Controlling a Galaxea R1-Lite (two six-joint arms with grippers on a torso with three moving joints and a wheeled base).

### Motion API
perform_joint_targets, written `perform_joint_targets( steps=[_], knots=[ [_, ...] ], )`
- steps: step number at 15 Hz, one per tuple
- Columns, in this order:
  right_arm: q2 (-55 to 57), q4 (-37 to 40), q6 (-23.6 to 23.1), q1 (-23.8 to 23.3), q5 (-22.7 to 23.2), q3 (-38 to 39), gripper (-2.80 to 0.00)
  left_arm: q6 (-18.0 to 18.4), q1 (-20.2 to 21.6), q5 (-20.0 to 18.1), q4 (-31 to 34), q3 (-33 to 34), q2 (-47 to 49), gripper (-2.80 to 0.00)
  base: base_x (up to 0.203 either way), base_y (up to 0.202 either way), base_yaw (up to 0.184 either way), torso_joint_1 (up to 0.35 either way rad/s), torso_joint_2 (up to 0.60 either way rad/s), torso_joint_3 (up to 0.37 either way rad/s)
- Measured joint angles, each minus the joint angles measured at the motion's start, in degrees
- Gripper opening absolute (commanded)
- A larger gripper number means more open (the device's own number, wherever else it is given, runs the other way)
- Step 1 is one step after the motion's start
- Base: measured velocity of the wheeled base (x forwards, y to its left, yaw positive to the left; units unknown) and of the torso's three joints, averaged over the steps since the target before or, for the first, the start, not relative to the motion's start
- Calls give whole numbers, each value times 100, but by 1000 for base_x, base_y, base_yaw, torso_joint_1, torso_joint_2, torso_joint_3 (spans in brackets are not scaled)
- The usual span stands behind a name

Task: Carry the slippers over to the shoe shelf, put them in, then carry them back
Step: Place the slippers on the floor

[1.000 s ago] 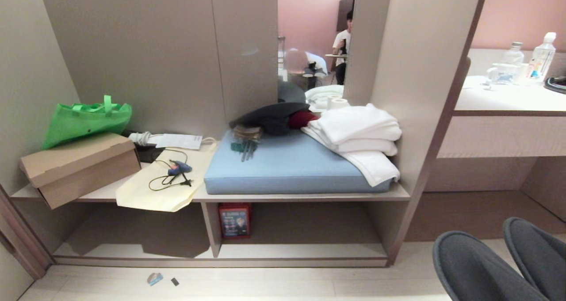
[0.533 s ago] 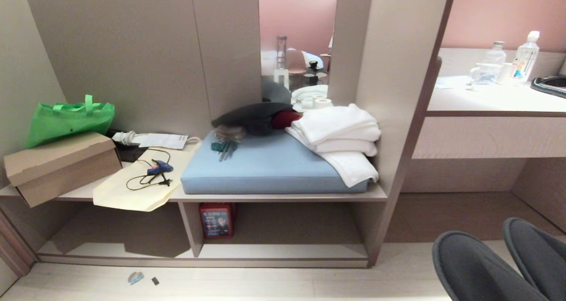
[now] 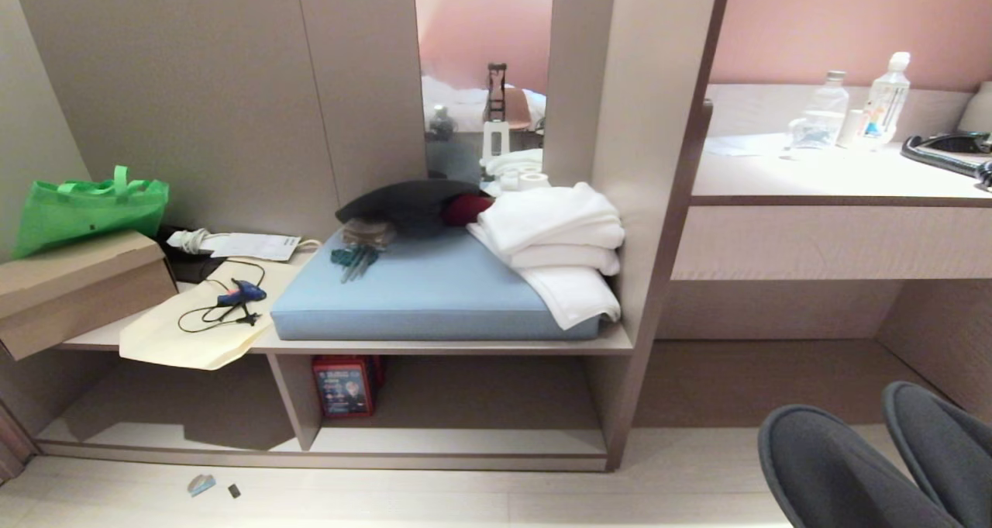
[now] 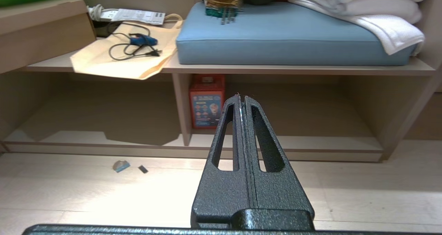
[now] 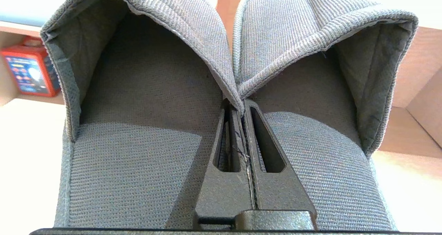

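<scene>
I have the right gripper [image 5: 241,105] pinched on the inner edges of both slippers [image 3: 876,466], which hang at my one o'clock. The left gripper [image 4: 241,98] is pressed together, empty. I'd line up squarely on the shoe shelf [image 3: 457,440] at eleven o'clock before lowering them in, clear of its divider.

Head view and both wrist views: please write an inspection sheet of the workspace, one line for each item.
Surface: shoe shelf, base board bare on the right; pale floor in front.
Job's things: slippers, pinched together at their inner edges, not yet in the shelf.
Clutter: red box in the cubby; blue cushion, white towels, cardboard box above.
Grippers: right gripper shut on the slippers; left gripper shut, empty.
Cables: black cord on the cream bag.
Surroundings: bottles on the desk.
</scene>
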Motion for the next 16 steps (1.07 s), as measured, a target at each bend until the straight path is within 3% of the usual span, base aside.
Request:
perform_joint_targets(
  steps=[4, 10, 16],
  knots=[
    [0, -54, 9, 6, -10, 19, -280, 0, 2, 1, -2, 0, 0, -280, 0, -162, 3, 2, 2, 2],
    [0, -307, 5, -2, -13, 112, -280, 2, -1, 0, -2, 0, 0, -280, 0, 0, 0, 0, 0, 0],
    [0, -301, -1, 5, -18, 115, -280, 0, 7, 0, -1, 0, 0, -280, -1, -9, 164, 2, 2, 0]
  ],
)
